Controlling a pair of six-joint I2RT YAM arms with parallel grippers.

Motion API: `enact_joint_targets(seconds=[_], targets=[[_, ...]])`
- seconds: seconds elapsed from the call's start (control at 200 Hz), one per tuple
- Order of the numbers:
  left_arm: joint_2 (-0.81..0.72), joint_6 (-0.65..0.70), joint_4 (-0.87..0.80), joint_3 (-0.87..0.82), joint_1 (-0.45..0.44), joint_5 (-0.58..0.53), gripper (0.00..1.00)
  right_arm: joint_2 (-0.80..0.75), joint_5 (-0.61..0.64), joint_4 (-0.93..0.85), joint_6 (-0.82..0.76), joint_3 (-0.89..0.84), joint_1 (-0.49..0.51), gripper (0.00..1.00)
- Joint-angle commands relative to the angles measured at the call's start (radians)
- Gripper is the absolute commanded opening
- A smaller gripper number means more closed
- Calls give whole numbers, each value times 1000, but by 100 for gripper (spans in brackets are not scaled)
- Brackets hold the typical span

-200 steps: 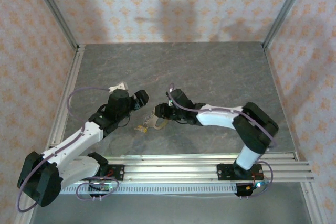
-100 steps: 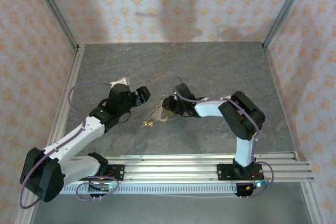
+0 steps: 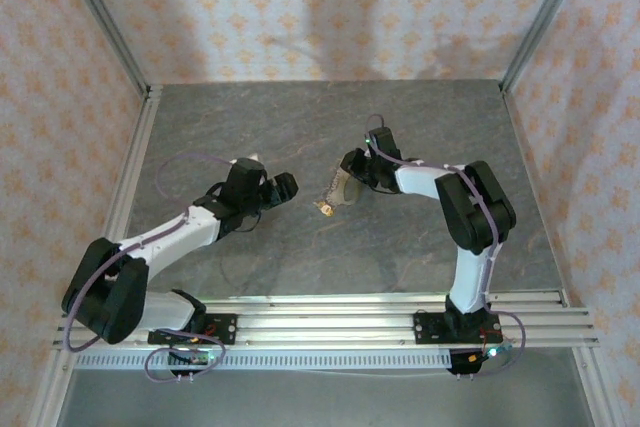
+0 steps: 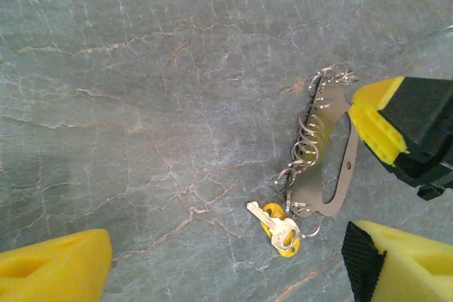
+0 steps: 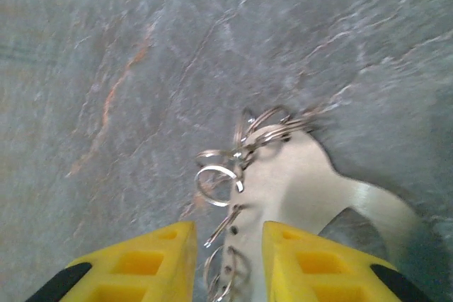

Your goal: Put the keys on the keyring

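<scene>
My right tool (image 5: 228, 237) is partly open over the flat plate of the keyring (image 5: 297, 175), mid-frame in the overhead view. My left tool (image 3: 282, 187) hangs wide open just left of it. The key (image 4: 276, 225) lies at the ring's lower end. Next, I judge, the left must pinch that key. Grey veined desk (image 3: 420, 127), patterned walls (image 3: 320, 7).

FREE: far half of table (image 3: 300, 117), near-right stretch | BLOCKED: centre, keyring (image 3: 337, 190) and key (image 3: 323, 209) between left gripper (image 3: 282, 188) and right gripper (image 3: 349, 174), gap there looks narrow; left arm (image 3: 160, 237) and right arm (image 3: 470, 217) reach in from near side | EDGES: walls (image 3: 60, 67) left, far, right; rail (image 3: 330, 312) near
</scene>
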Motion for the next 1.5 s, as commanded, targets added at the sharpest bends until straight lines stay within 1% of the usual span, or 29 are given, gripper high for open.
enact_joint_targets(seconds=[0.0,0.105,0.23,0.345,0.445,0.62,0.811,0.931,1.191,1.281,1.396,1.496], targets=[[8,-13,69,10,-11,13,86,-98,-30,-17,-16,-27,23,31],[10,-31,81,7,-25,4,87,-174,-27,-23,-12,-86,66,33],[-21,-38,38,12,-26,-42,87,-215,-17,-47,-18,-109,161,33],[-83,-32,-22,26,-11,-107,87,-177,15,-84,-36,-73,256,33],[-144,-39,-49,28,11,-136,88,-108,49,-117,-35,-10,295,33],[-215,-35,-75,31,21,-136,88,-16,111,-146,-46,65,304,31],[-233,-38,-72,21,23,-123,88,11,162,-185,-63,91,303,30],[-225,-35,-62,20,23,-111,88,17,162,-203,-68,73,304,30],[-195,-35,-31,26,23,-91,88,-38,130,-253,-96,12,318,29],[-187,-36,-22,29,23,-86,88,-48,109,-288,-122,0,334,26],[-187,-36,-19,31,23,-82,88,-81,87,-302,-139,-49,349,25],[-189,-38,-19,30,24,-79,88,-141,81,-310,-141,-111,351,24]])
